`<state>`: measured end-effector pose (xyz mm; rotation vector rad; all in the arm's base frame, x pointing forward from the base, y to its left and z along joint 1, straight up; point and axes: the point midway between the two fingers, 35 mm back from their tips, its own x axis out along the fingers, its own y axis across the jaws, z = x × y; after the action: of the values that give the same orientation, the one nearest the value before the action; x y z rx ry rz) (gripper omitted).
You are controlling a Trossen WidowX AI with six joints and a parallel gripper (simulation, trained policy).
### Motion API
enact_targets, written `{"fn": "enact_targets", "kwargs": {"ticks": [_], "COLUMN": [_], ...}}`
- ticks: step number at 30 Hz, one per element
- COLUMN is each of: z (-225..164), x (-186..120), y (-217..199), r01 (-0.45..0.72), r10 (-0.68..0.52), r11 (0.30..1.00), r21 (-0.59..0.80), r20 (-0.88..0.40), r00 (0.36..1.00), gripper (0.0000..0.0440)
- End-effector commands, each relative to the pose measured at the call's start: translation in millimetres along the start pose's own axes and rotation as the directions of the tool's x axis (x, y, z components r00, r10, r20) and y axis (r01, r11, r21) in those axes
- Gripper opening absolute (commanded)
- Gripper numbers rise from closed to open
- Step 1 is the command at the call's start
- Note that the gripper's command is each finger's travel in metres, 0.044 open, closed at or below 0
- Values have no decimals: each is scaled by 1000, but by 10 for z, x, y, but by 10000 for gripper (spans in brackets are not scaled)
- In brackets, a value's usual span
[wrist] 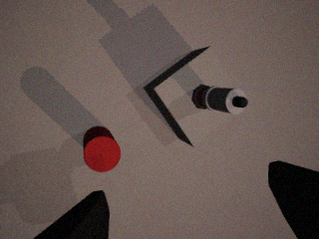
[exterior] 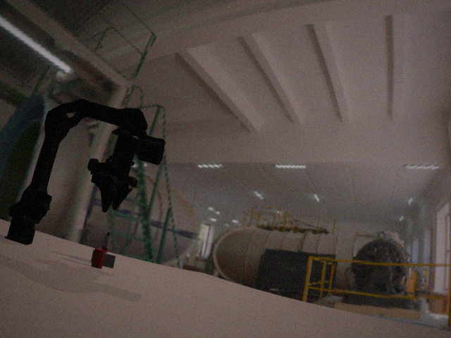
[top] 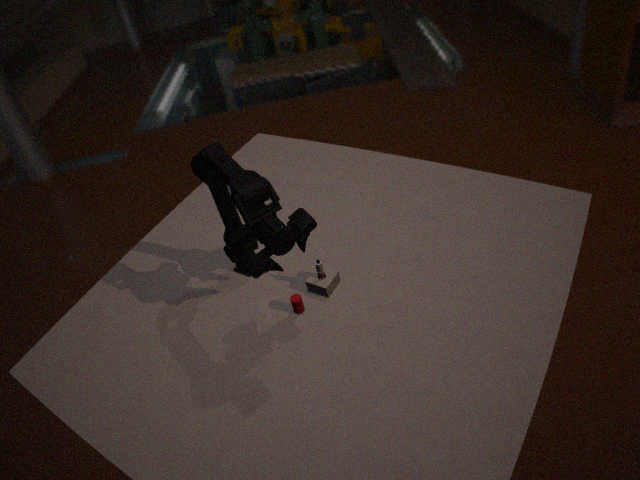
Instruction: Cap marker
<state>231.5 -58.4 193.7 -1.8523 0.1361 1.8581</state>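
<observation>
The red cap (top: 297,304) (exterior: 97,258) (wrist: 102,154) stands upright and loose on the pale table surface, beside the holder block. The marker (top: 319,267) (exterior: 106,241) (wrist: 218,99) stands upright in the holder block (top: 318,287) (exterior: 109,260) (wrist: 169,119), its dark tip bare and pointing up. My gripper (top: 293,259) (exterior: 110,210) (wrist: 188,188) is open, with nothing between its fingers. It hangs well above the cap and the marker. In the wrist view the cap lies just beyond the left fingertip, and the marker shows farther up, between the two fingers' directions.
The pale square mat (top: 413,320) lies under the arm, block and cap, with brown floor around it. Shadows of the arm fall across the mat. An industrial hall with yellow railings (exterior: 309,278) shows in the background.
</observation>
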Motion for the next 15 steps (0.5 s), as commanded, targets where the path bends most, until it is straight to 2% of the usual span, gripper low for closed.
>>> {"fn": "enact_targets", "kwargs": {"ticks": [1,15], "z": [-68,-254], "x": [31,220], "y": [88,307], "r01": [-29,-112], "r10": [29,111], "r11": [1000,993], "r21": [10,28], "r20": [6,43], "r00": [1000,993], "gripper": [314,309]}}
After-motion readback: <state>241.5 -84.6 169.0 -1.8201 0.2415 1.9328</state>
